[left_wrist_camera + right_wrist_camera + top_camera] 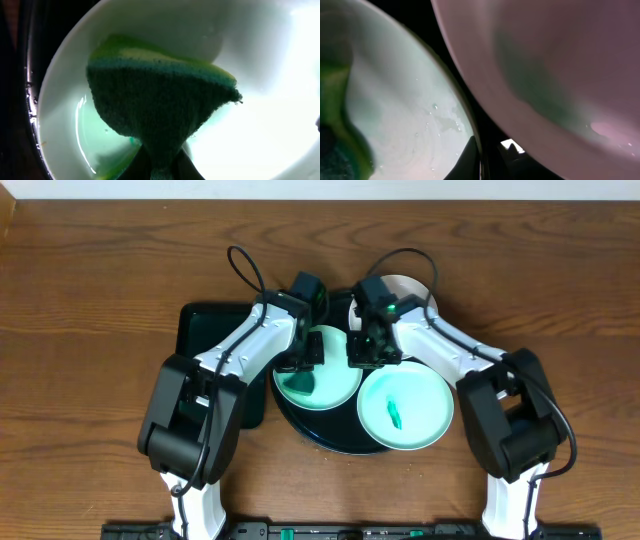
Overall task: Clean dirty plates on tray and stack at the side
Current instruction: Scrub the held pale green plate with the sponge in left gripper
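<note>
The round black tray [335,442] holds two pale mint plates. The left plate [335,375] is under both grippers. The right plate [425,415] has a teal smear at its centre. A third, white plate [408,285] lies behind, partly hidden by the right arm. My left gripper [300,370] is shut on a green sponge [160,110], which it presses into the left plate [260,120]. My right gripper [370,352] is shut on that plate's rim [410,115], one finger [470,160] inside the rim. Another plate [555,75] fills the right of that view.
A rectangular black tray [205,330] lies left of the round tray, partly under the left arm. Brown wooden table [90,330] spreads all around. The round tray's dark rim [27,75] shows at the left edge of the left wrist view.
</note>
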